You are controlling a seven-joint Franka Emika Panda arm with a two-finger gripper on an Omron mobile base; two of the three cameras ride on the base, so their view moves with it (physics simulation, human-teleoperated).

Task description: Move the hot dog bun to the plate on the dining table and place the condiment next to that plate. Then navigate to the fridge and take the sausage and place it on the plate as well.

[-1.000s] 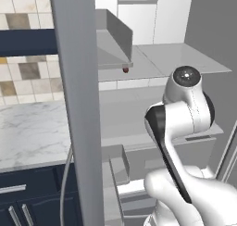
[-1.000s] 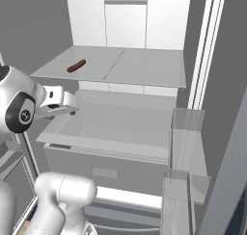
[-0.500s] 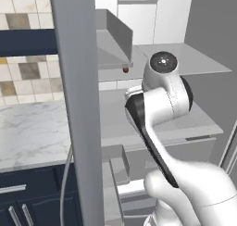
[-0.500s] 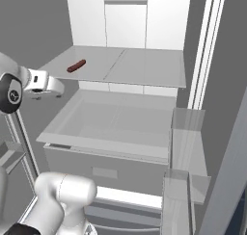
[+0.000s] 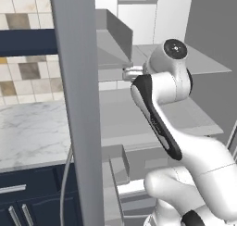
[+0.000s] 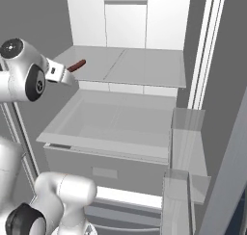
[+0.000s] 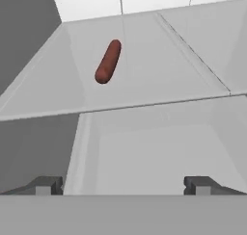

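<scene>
Sausage (image 7: 108, 61), a smooth red-brown cylinder on the flat white fridge shelf (image 7: 159, 65); tool (image 7: 123, 185) wide open, empty.

Tiled wall (image 5: 18, 63), marble counter (image 5: 32, 132), navy cabinets (image 5: 32, 197)

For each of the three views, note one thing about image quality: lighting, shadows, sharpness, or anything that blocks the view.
Left base view: the grey fridge door edge and the arm block much of the shelves; flat, even lighting. Right base view: soft rendering, no glare, and the sausage is small and slightly blurred. Hand view: the sausage is the clearest thing, casting no distinct shadow on the pale shelf.
</scene>
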